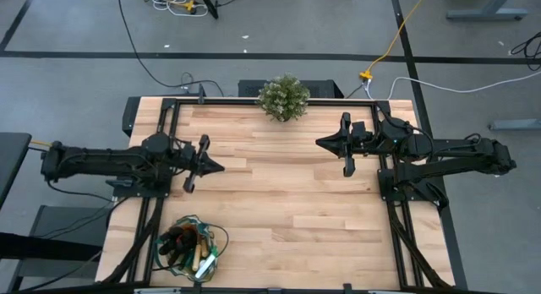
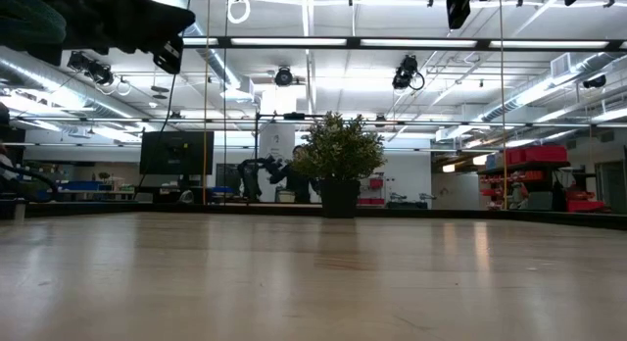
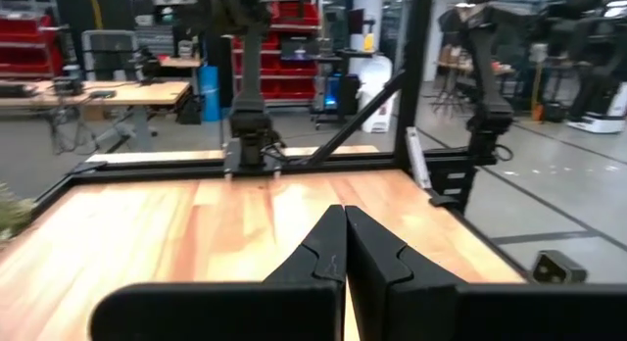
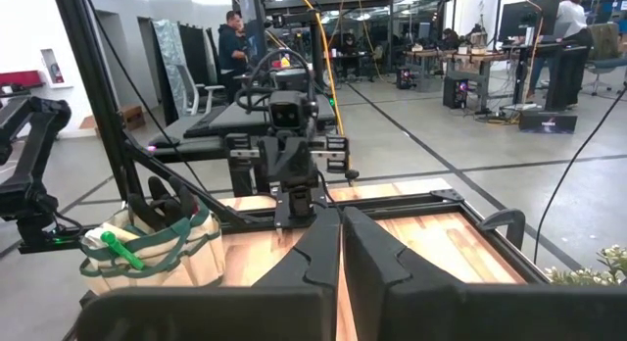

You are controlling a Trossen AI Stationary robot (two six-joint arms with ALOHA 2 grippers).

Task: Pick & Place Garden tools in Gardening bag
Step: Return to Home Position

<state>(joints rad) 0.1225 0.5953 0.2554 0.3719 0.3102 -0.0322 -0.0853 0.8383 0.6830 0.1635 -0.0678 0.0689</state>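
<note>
Loading was judged complete: no loose garden tool was seen on the worktop point(image 1: 296, 209). The gardening bag point(image 1: 193, 247) was noted at the corner on the left arm's side, at the edge opposite the potted plant point(image 1: 283, 98). It was packed with dark and wooden handles and a green piece point(image 4: 120, 249), likely the spray bottle. The plant was taken as no part of the job. Only the parking of the arms was judged outstanding. Left gripper point(image 1: 220, 167) was held above the worktop's left half, pointed inward, fingers pressed together on nothing. Right gripper point(image 1: 319, 143) was held likewise over the right half, facing it, fingers together and empty. Both arms were stretched roughly level, well apart from the bag
</note>
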